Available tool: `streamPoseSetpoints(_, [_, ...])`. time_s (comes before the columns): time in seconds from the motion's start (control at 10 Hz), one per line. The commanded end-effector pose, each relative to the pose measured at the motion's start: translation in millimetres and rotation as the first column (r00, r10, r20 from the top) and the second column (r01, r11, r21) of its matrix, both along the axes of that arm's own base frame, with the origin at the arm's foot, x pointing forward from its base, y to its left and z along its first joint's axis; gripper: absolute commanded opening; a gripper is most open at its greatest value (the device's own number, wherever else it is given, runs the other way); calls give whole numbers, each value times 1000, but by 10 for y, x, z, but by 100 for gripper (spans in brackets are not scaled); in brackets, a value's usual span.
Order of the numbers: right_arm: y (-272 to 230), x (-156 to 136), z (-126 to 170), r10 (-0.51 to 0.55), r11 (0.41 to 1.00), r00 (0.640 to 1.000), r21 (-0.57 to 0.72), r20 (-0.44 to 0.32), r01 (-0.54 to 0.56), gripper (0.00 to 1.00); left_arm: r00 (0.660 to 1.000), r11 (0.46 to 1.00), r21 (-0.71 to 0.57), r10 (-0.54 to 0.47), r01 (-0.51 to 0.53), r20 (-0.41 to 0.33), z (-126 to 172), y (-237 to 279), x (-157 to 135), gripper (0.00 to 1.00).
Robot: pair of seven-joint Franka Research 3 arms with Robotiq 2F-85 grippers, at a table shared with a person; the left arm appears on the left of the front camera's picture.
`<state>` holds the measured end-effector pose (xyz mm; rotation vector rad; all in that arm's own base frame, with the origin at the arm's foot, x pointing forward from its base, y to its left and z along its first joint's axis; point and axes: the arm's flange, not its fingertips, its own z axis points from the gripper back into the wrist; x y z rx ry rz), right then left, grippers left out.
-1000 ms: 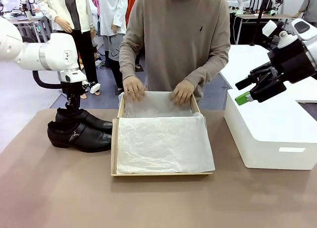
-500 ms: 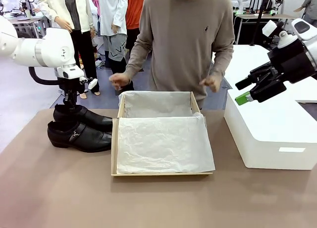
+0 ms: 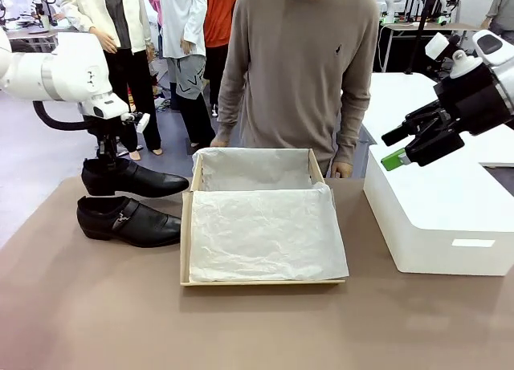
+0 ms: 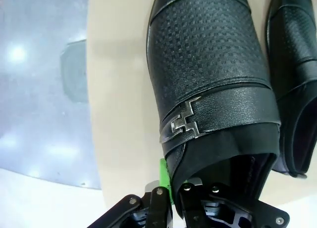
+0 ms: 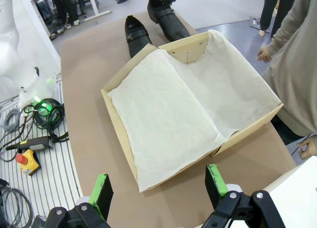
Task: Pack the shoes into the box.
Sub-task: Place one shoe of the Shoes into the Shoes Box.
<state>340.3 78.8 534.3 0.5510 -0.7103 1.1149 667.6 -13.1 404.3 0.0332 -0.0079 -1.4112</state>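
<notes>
My left gripper (image 3: 108,156) is shut on the heel rim of one black shoe (image 3: 136,180), which hangs level just above the table, left of the box. In the left wrist view a green pad (image 4: 164,181) presses the outside of that shoe (image 4: 208,74), near its metal buckle. The second shoe (image 3: 128,221) lies on the table in front of it, also seen beside the held one (image 4: 297,65). The tan box (image 3: 186,233) sits mid-table, lined with white tissue. My right gripper (image 3: 395,153) hangs open above the right side, and its wrist view looks down on the box (image 5: 121,139).
A person stands behind the box with arms down, one hand (image 3: 218,143) near its far left corner. A large white plastic box (image 3: 442,217) fills the table's right side. Bare brown tabletop (image 3: 241,330) lies in front. Cables and a controller (image 5: 29,149) lie beyond the table edge.
My left gripper has risen and drifted slightly left, lifting the far shoe off the table. The person's hands have left the tissue in the box and dropped to their sides.
</notes>
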Motion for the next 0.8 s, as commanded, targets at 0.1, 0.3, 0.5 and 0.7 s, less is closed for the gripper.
streamPoseSetpoints(0.1, [10, 45, 4, 21, 999, 1000, 23, 23, -22, 100, 998, 999, 42, 26, -28, 59, 288, 48, -163, 0])
streamPoseSetpoints(0.3, [10, 45, 4, 21, 999, 1000, 23, 23, -22, 100, 995, 998, 54, 24, -29, 93, 590, 35, -231, 0])
streamPoseSetpoints(0.5, [10, 45, 4, 21, 999, 1000, 23, 23, -22, 100, 995, 997, 64, 31, -37, 93, 917, -9, -300, 0])
streamPoseSetpoints(0.7, [10, 45, 4, 21, 999, 1000, 23, 23, -22, 100, 997, 998, 32, 55, -57, 57, 1146, -126, -389, 0])
